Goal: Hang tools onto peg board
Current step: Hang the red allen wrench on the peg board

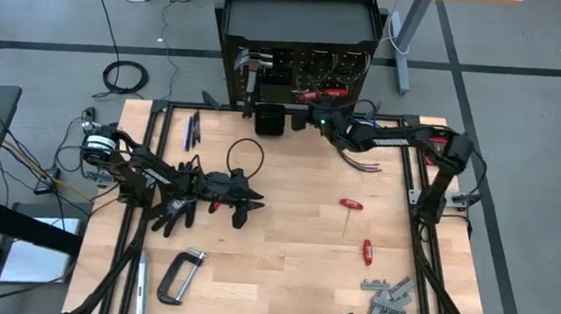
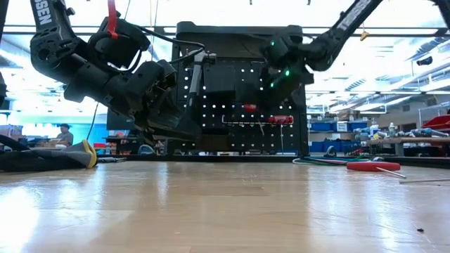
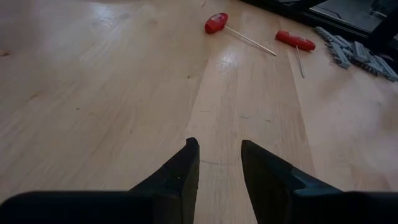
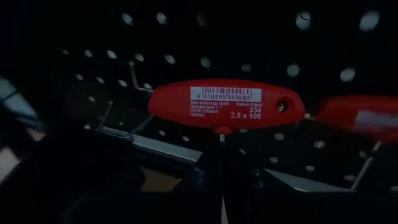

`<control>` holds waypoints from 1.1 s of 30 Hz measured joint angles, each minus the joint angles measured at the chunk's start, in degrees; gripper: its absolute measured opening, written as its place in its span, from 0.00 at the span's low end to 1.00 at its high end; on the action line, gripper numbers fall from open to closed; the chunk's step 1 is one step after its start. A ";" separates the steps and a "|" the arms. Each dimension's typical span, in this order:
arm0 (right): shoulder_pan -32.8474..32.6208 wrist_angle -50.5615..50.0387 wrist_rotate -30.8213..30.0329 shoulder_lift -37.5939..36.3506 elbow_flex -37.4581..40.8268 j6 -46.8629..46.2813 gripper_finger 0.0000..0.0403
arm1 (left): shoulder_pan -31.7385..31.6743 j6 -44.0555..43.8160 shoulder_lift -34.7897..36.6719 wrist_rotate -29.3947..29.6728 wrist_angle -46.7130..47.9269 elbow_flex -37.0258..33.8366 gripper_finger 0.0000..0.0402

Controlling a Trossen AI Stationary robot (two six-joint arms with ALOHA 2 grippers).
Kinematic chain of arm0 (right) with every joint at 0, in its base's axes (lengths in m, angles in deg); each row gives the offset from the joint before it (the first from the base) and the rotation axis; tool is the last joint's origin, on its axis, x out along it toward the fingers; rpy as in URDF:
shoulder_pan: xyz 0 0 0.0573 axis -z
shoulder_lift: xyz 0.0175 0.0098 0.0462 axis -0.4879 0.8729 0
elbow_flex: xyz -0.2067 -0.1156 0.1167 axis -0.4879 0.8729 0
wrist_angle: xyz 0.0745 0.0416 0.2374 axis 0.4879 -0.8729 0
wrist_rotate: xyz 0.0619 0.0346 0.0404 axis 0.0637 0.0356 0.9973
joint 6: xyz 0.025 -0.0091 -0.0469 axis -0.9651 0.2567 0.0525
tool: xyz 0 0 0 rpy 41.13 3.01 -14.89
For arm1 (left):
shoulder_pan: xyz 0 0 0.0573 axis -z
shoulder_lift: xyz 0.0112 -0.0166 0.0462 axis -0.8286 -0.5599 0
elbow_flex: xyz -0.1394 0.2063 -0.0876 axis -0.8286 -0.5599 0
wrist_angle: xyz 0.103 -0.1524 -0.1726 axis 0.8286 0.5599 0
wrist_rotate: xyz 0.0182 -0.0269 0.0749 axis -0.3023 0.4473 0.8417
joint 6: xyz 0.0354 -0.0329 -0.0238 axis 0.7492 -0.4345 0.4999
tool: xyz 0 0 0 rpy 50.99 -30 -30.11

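The red-handled driver sits right in front of the right claw, at the peg board near twelve o'clock on the counter; its T-handle lies level across the holes while its thin shaft drops straight down into the claw's shut fingertips, which seem to pinch it. A second red driver hangs just beside it toward three o'clock. The coming move turns, I judge, on the handle resting level on the hooks before release. The left claw waits half spread and empty near nine o'clock, well apart from the two loose red drivers toward four o'clock.
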 joint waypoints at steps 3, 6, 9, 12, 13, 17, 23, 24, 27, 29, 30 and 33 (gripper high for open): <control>0.83 3.05 -0.11 2.47 0.02 -0.85 0.01 | 0.00 0.00 0.02 0.00 0.08 0.00 0.31; 1.04 3.97 -3.99 3.28 0.03 -1.63 0.01 | 0.00 0.04 0.00 0.00 0.50 -0.02 0.31; 0.97 3.79 -7.37 2.35 0.05 -1.84 0.01 | 0.00 0.42 0.00 -0.01 0.64 -0.02 0.31; 0.70 2.32 -7.50 -0.44 0.06 0.68 0.01 | 0.00 1.15 0.01 -0.01 0.66 -0.02 0.31; 0.67 0.56 -7.48 -1.70 0.03 1.20 0.01 | 0.00 1.30 0.01 -0.01 0.56 -0.01 0.31; 1.88 -13.74 -6.34 -7.04 -0.01 -1.22 0.01 | 0.00 1.29 0.00 -0.02 0.58 0.00 0.31; 2.83 -21.66 -0.89 -10.03 0.01 -5.03 0.01 | 0.00 0.21 0.01 -0.02 0.49 0.00 0.31; 2.79 -20.89 -0.03 -10.03 0.01 -5.10 0.01 | 0.00 0.20 0.00 -0.02 0.49 -0.02 0.31; 3.06 -16.05 1.66 -9.22 -0.01 -5.21 0.01 | 0.00 -0.17 0.00 -0.02 0.51 0.00 0.31; 3.64 -13.44 3.15 -8.28 0.03 -5.27 0.01 | 0.04 -1.53 0.00 -0.12 0.55 0.00 0.31; 3.77 -10.73 3.66 -7.43 -0.01 -5.56 0.01 | 0.04 -1.89 0.00 -0.45 0.51 0.00 0.31; 3.86 -5.14 4.43 -4.57 -0.01 -7.46 0.01 | 0.04 -2.19 0.00 -1.10 0.51 -0.01 0.31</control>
